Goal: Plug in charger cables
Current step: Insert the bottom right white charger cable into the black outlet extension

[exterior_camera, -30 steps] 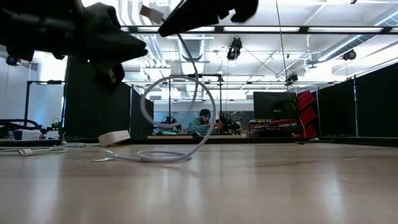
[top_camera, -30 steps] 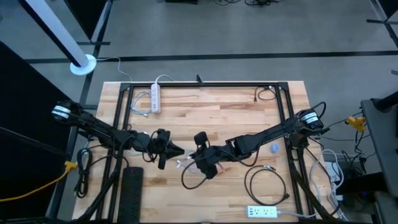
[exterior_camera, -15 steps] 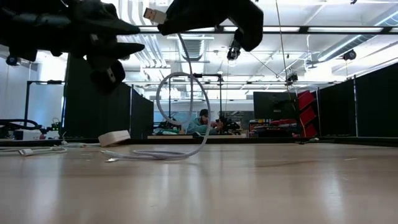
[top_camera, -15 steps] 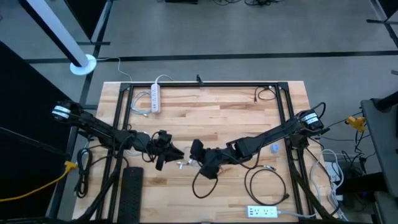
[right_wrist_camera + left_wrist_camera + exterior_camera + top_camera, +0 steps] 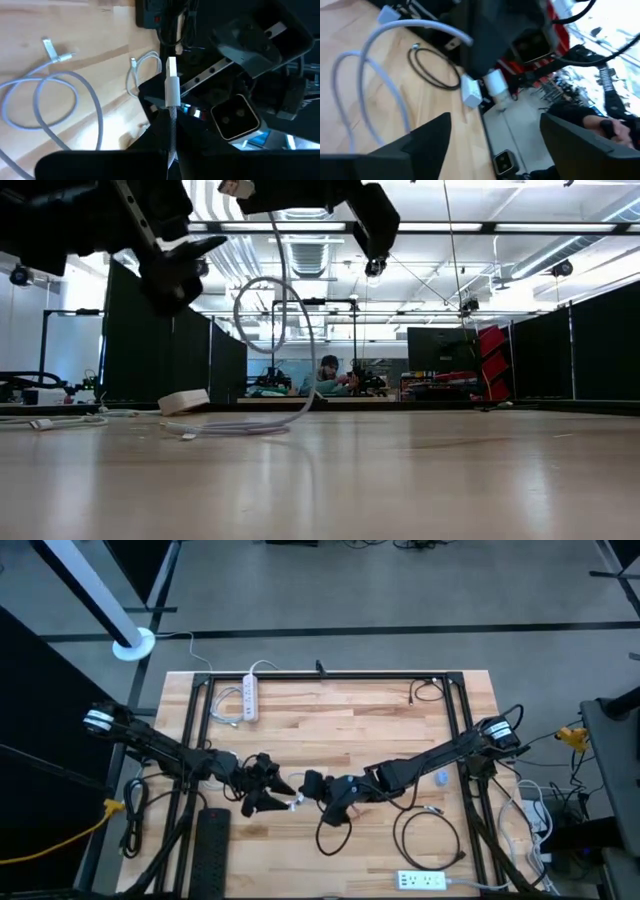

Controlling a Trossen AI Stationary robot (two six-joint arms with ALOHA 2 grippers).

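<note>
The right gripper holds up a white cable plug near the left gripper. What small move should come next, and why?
Probably the left gripper should close in on the plug to take it. The right gripper is shut on the white cable and holds its plug end up toward the left gripper, whose fingers are open but not yet around it. The two grippers are almost touching.

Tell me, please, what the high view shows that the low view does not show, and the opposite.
Only the high view shows the black power strip, one of the two white power strips, a black cable coil and the whole of both arms.

Only the low view shows the room behind the table, with a person sitting far off, and that the white cable's plug is lifted high above the table.

Both show the looping white cable held by the right gripper, with the left gripper close beside it.
</note>
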